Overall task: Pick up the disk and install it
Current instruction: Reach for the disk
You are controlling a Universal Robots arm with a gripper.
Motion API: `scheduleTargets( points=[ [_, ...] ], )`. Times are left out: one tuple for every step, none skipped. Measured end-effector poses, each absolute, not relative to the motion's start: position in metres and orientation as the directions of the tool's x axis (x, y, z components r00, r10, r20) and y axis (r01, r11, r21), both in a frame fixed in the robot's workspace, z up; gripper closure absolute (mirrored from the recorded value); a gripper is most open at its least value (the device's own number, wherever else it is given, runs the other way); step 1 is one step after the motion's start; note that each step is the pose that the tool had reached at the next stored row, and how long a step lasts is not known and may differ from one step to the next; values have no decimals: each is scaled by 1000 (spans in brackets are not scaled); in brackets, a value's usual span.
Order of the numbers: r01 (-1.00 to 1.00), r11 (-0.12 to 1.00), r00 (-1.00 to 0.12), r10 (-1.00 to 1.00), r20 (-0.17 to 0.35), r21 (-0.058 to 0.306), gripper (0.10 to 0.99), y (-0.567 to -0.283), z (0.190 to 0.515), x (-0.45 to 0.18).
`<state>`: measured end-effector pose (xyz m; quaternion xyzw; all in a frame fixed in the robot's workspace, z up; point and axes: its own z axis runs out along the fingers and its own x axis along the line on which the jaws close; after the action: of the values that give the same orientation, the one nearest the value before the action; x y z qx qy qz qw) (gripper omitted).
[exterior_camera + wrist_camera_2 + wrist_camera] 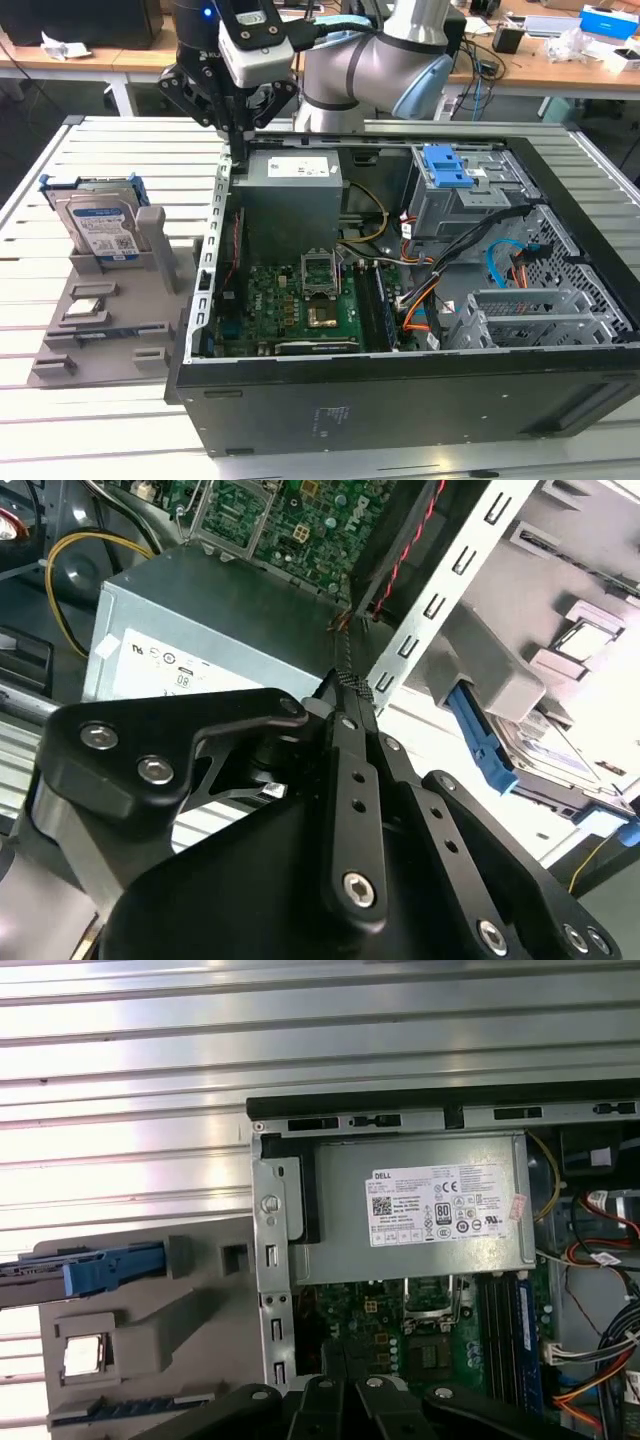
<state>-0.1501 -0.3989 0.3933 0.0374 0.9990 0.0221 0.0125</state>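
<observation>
While the slatted metal table (pixel 120 140) carries an open computer case (pixel 400 400) lying on its side, the robot arm (pixel 400 60) hangs its gripper (pixel 240 148) over the case wall, at the corner by the grey power supply (pixel 290 195). At the exterior view's left, a grey holder (pixel 120 300) stands just beside the case, and the disk (pixel 100 225) sits upright in it, label outward, blue bracket around it, well apart from the gripper. In the second wrist view the claw's black fingers (pixel 350 780) are drawn together, nothing between them.
</observation>
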Motion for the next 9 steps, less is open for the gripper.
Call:
scheduleTargets(
  points=[
    [74, 996, -997, 75, -23, 45, 984, -399, 393, -154],
    [74, 996, -997, 75, -23, 45, 984, -399, 393, -157],
    [74, 996, -997, 75, -23, 45, 984, -399, 393, -159],
    [74, 996, -997, 75, -23, 45, 984, -399, 393, -162],
    [74, 996, -997, 75, -23, 45, 984, -399, 393, -165],
    [74, 996, -997, 75, -23, 45, 984, -399, 393, -166],
    [74, 996, -997, 75, -23, 45, 984, -399, 393, -168],
    [74, 996, -997, 75, -23, 45, 984, -399, 393, -170],
    [74, 996, -997, 75, -23, 45, 984, -399, 393, -171]
  ],
)
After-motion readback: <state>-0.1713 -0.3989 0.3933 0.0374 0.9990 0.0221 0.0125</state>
